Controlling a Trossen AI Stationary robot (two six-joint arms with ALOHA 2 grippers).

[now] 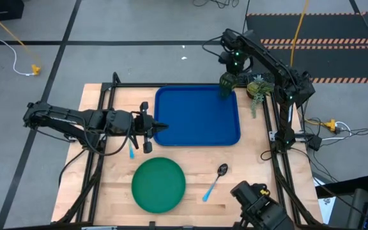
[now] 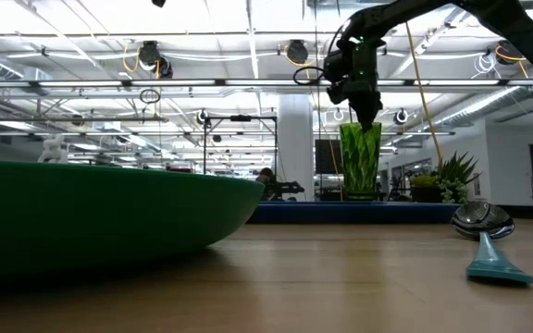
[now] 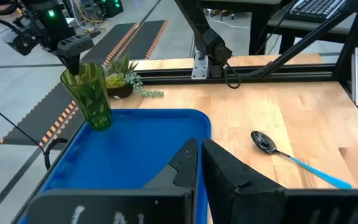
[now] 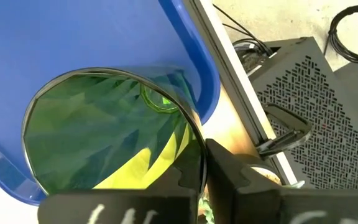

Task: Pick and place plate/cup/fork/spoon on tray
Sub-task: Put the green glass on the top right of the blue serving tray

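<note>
Wooden table (image 1: pixel 248 176) carries our blue tray (image 1: pixel 197 128). Our right fingers (image 1: pixel 227 82) pinch the rim of the cup (image 1: pixel 227 86) at the tray's far right corner. Our left fingers (image 1: pixel 149 126), pressed narrow, hover at the tray's left edge; plate (image 1: pixel 158 184), spoon (image 1: pixel 214 181) and fork (image 1: pixel 131 149) lie on the table.

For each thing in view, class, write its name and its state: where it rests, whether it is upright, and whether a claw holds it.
Cup: upright just above the tray's far right corner, rim pinched by the right claw.
Tray: flat on the table, empty.
Plate: flat on the table, off the tray.
Spoon: lying on the table beside the plate.
Fork: lying on the table under the left arm.
Left claw: shut, empty, at the tray's left edge.
</note>
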